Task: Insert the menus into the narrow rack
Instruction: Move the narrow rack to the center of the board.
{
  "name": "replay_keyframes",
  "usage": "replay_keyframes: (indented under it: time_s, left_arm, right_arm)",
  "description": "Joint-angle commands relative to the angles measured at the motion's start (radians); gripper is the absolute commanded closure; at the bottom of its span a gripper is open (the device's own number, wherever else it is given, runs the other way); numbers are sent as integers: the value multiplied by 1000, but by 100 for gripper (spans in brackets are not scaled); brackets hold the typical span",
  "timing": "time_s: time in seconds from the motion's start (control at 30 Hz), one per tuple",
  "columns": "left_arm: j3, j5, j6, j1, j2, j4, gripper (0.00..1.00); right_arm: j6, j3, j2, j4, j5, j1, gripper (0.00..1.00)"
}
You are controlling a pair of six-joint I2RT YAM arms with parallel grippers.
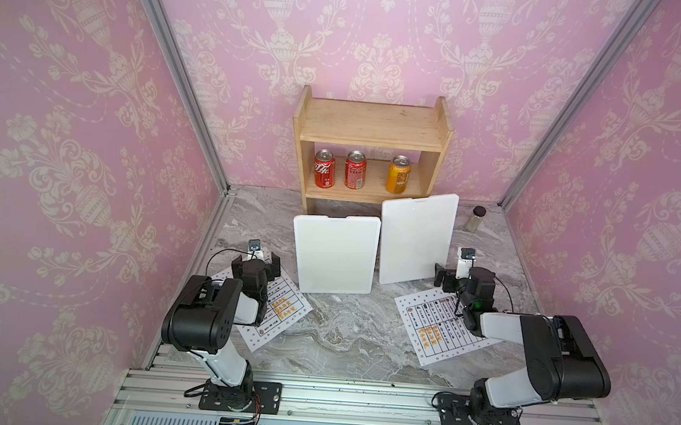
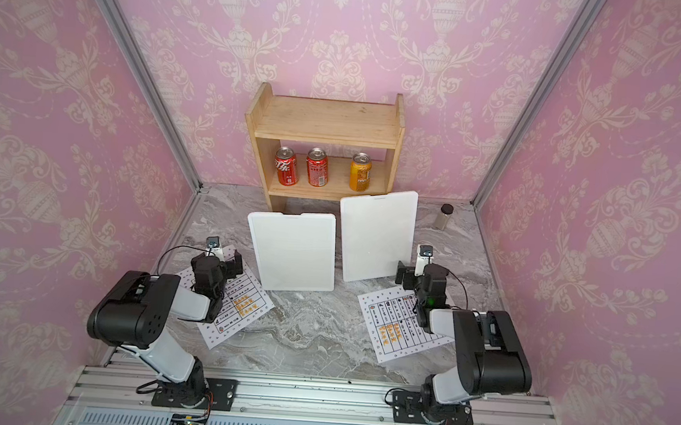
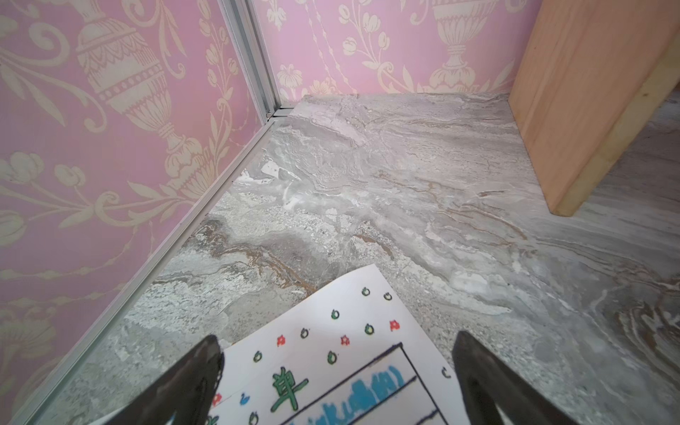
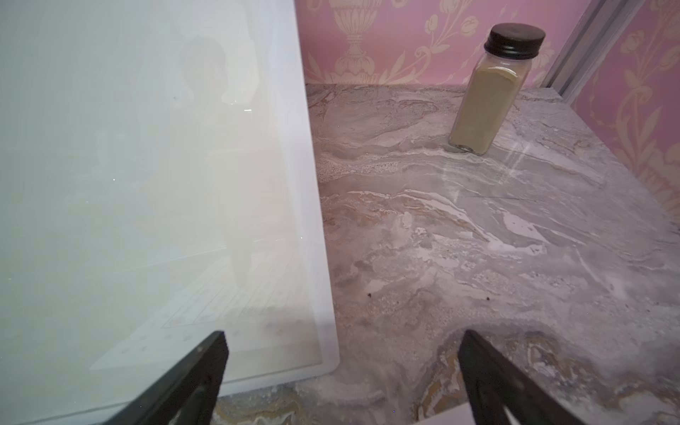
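Note:
Two menus lie flat on the marble table in both top views: the left menu (image 1: 285, 310) (image 2: 244, 307) partly under my left arm, the right menu (image 1: 431, 330) (image 2: 390, 327) partly under my right arm. Two thin white upright panels, the narrow rack (image 1: 336, 254) (image 1: 417, 235), stand between them at mid table. My left gripper (image 1: 256, 260) (image 3: 336, 338) hovers open over the far corner of the left menu (image 3: 331, 368). My right gripper (image 1: 458, 276) (image 4: 344, 335) is open and holds nothing, beside the lower corner of the right-hand panel (image 4: 147, 184).
A wooden shelf (image 1: 373, 125) (image 3: 588, 92) stands at the back wall with two red cans (image 1: 324, 168) and an orange can (image 1: 399, 174). A spice jar (image 1: 476, 219) (image 4: 485, 95) with a black lid stands at the back right. Pink walls enclose three sides.

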Motion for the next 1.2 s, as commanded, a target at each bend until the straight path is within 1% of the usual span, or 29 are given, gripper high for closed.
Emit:
replay_keyframes:
  time_s: [0.0,0.27,0.37,0.43,0.47,0.6,0.67,0.7,0.73,0.77,0.8,0.87,0.9,0.97,1.0,1.03,1.07,1.1,1.13,1.17]
  left_arm:
    - [12,19,-21,5,-16,-18,1]
    - [12,19,-22,5,-17,-17,1]
    - [6,7,-44,16,-18,-8,1]
    - [-38,-27,-63,19,-25,70,1]
    - [-58,-22,-68,24,-24,112,1]
    - [-107,-16,-73,30,-15,210,1]
    - [-118,2,-59,29,-19,236,1]
    - [-129,18,-54,26,-43,234,1]
    - [-144,-23,-27,2,-88,231,1]
    - [-158,-92,0,-38,-154,203,1]
    - [-165,-142,37,-76,-246,152,1]
    - [-158,-176,65,-125,-453,3,1]
    - [-140,-181,42,-143,-584,-137,1]
    - [-74,-125,-96,-144,-829,-487,1]
    - [-47,-110,-180,-142,-923,-610,1]
    - [-42,-87,-269,-141,-1019,-690,1]
    - [-51,-57,-330,-140,-1081,-715,1]
    - [-60,-15,-365,-140,-1128,-737,1]
    - [-42,43,-396,-142,-1162,-815,1]
    - [-14,92,-402,-142,-1175,-883,1]
  right_arm:
    - [-5,15,2,-8,-12,-5,0]
    - [-5,15,2,-9,-13,-4,0]
    - [-5,14,0,-4,2,-1,0]
    - [16,28,-18,-43,65,1,0]
    - [25,33,-28,-62,89,4,0]
    - [20,38,-44,-79,117,15,0]
    - [30,92,-96,-227,229,49,0]
    - [84,144,-125,-368,286,57,0]
    - [144,205,-133,-510,329,57,0]
    - [168,248,-129,-598,345,57,0]
    - [176,280,-122,-664,353,61,0]
    - [186,306,-133,-726,418,86,0]
    - [207,321,-153,-764,438,94,0]
    - [275,333,-207,-816,412,95,0]
    - [336,333,-234,-844,389,91,0]
    - [432,339,-257,-899,366,83,0]
    - [463,347,-273,-935,287,70,0]
    - [436,347,-288,-936,147,64,0]
    - [406,341,-309,-924,35,78,0]
    - [395,331,-338,-922,-8,104,0]
